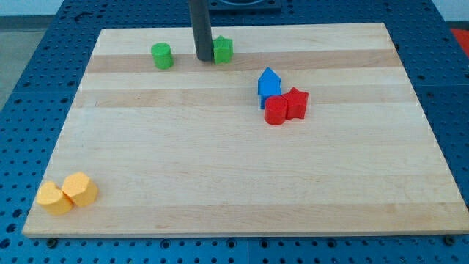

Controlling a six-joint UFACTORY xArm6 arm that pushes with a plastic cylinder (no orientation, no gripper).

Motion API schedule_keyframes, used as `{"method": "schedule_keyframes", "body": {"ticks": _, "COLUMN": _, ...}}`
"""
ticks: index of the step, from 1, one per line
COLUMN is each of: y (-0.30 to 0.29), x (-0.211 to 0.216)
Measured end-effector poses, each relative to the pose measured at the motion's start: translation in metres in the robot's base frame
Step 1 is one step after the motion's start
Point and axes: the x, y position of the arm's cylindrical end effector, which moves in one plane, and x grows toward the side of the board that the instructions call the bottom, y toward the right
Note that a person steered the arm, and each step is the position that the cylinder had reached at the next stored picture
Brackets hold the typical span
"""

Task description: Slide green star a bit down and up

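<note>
Because my tip [203, 59] touches the green star [223, 50] from the view's left, pushing risks sideways drift; no fingers exist here.

A pale wooden tabletop [242, 191] with visible plank grain lies on a blue perforated metal base [29, 103] under even, soft light.

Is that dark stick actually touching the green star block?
Yes. In the camera view, my tip sits right against the green star's left edge, with no visible gap.
</note>
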Motion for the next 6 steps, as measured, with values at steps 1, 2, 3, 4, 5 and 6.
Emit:
{"method": "schedule_keyframes", "body": {"ticks": 1, "y": 0.020, "x": -0.011}}
{"method": "schedule_keyframes", "body": {"ticks": 2, "y": 0.037, "x": -0.020}}
{"method": "schedule_keyframes", "body": {"ticks": 3, "y": 0.020, "x": -0.033}}
{"method": "schedule_keyframes", "body": {"ticks": 4, "y": -0.006, "x": -0.051}}
{"method": "schedule_keyframes", "body": {"ticks": 5, "y": 0.026, "x": -0.081}}
{"method": "schedule_keyframes", "body": {"ticks": 6, "y": 0.069, "x": -0.080}}
